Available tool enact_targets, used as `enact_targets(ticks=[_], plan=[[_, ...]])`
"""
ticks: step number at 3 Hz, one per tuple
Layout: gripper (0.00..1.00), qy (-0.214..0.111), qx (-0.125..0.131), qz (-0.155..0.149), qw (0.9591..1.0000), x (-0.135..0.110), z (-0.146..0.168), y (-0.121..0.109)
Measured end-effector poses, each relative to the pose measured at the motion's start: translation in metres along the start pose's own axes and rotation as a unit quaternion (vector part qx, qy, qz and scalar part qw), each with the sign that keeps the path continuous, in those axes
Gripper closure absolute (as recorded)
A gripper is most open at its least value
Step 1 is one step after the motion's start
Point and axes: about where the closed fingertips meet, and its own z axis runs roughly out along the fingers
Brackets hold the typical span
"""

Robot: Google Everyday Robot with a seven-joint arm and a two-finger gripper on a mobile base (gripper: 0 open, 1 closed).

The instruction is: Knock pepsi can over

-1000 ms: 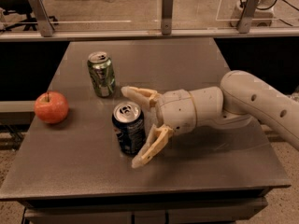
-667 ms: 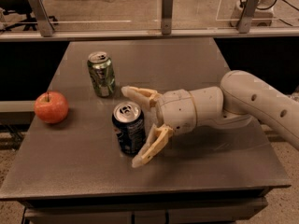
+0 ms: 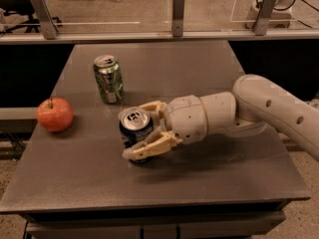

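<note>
Two fingers [image 3: 155, 144] of the tool [image 3: 135, 131] have closed in, one passing behind the pepsi can [image 3: 134, 125] toward 12 o'clock and the other crossing in front of its base toward 6 o'clock, so the can sits in the gap between them, clasped by both. The can lies at the tool's 9 o'clock, just left of the wrist, near the middle of the desk [image 3: 224, 173], with its long axis upright and its silver top facing up. Any tipping push would probably have to go sideways across that vertical axis, high on the body, since the single arm [image 3: 269, 106] reaches in from 3 o'clock. A green can [image 3: 108, 78] stands upright at 11 o'clock, apart from the tool, and a red apple [image 3: 55, 114] rests farther off at 9 o'clock.
</note>
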Motion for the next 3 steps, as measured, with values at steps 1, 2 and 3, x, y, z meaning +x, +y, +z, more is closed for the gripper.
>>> enact_targets(ticks=[1,2,3], plan=[[0.65,0.000,-0.002,-0.001,1.0000,-0.001,0.002,0.001],[0.88,0.029,-0.011,-0.006,0.9995,-0.007,0.000,-0.002],[1.00,0.101,-0.001,-0.009,0.9948,-0.021,-0.023,-0.020]])
